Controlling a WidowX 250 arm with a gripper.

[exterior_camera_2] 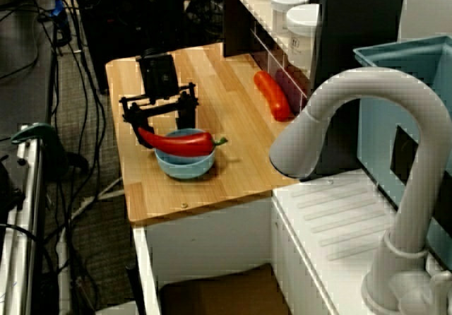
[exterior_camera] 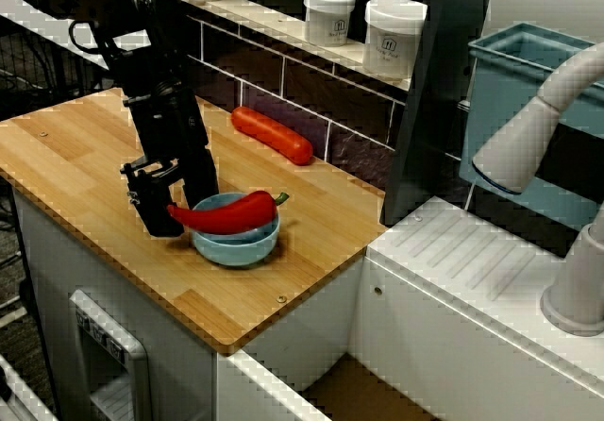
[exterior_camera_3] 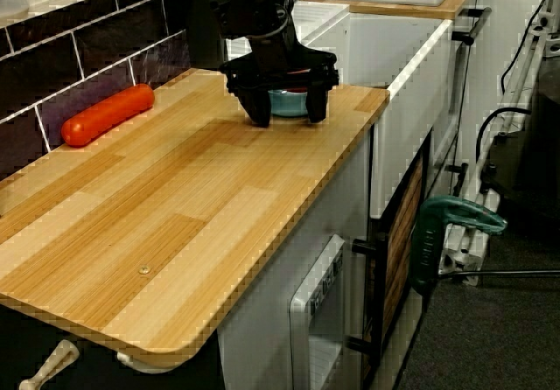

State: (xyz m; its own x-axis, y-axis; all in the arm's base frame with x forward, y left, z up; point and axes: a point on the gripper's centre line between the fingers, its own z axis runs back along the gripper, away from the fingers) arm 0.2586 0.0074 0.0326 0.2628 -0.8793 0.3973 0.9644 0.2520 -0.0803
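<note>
1. The view from the side has the gripper point(exterior_camera: 175, 204) at the left, low over the wooden surface point(exterior_camera: 85, 147), tips down beside the bowl.
2. Its 2 fingers point(exterior_camera_2: 189, 111) stand wide apart and clamp nothing. This is clearest in the view past the tap.
3. In the view along the counter, the fingers straddle the bowl.
4. The red chilli point(exterior_camera: 226, 215) lies across the rim of the blue bowl point(exterior_camera: 236, 248). Its pointed end reaches between the fingers and its green stem points right. I cannot tell whether a finger touches it.
5. The bowl sits near the surface's sink-side edge, roughly midway between the front and wall edges.
6. An orange-red cylinder point(exterior_camera: 272, 135) lies along the wall edge, well apart from the bowl.
7. 3 white jars point(exterior_camera: 329, 15) stand on the ledge above the tiles, and the white tap point(exterior_camera: 547, 119) is farthest right.
</note>
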